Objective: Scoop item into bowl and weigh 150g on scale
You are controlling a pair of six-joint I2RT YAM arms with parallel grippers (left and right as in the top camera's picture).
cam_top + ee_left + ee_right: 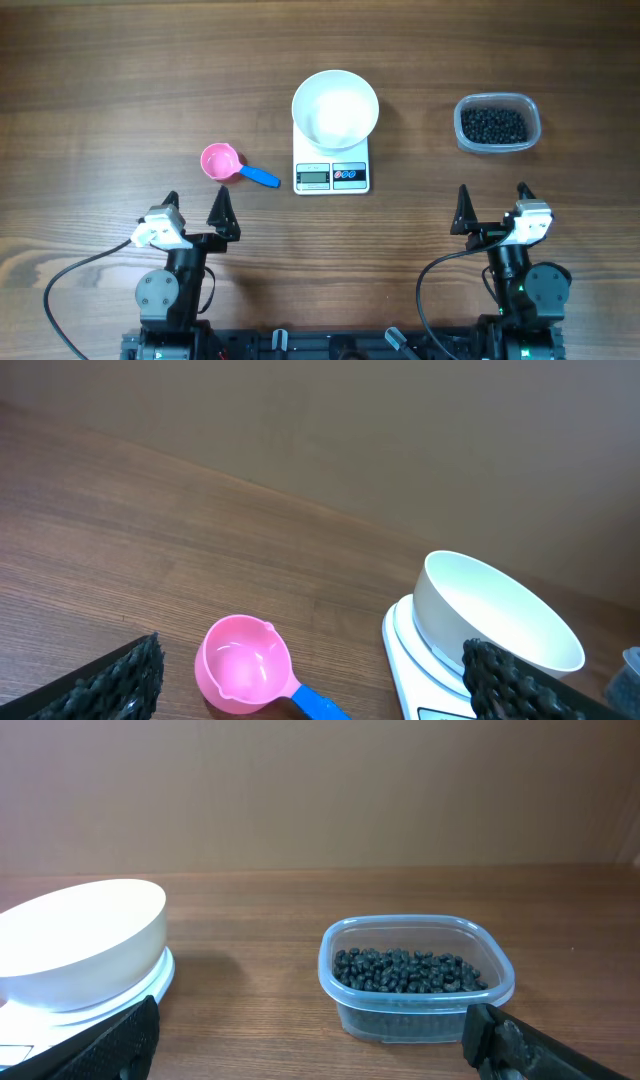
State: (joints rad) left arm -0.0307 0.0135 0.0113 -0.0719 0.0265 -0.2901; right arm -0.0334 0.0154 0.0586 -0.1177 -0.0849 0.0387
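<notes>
Beyond the right gripper (492, 195) — fingers spread, as on the left gripper (196, 200) — the item (492, 124) is seen, apparently untouched, in the tub (534, 113).

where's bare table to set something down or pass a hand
Bare wood: between the scale and the tub of beads, left of the pink scoop, and behind the bowl. Tightest: the gap between the scoop's blue handle and the scale.

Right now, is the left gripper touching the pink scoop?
Apart. Overhead view shows bare table between the open left gripper and the pink scoop.
</notes>
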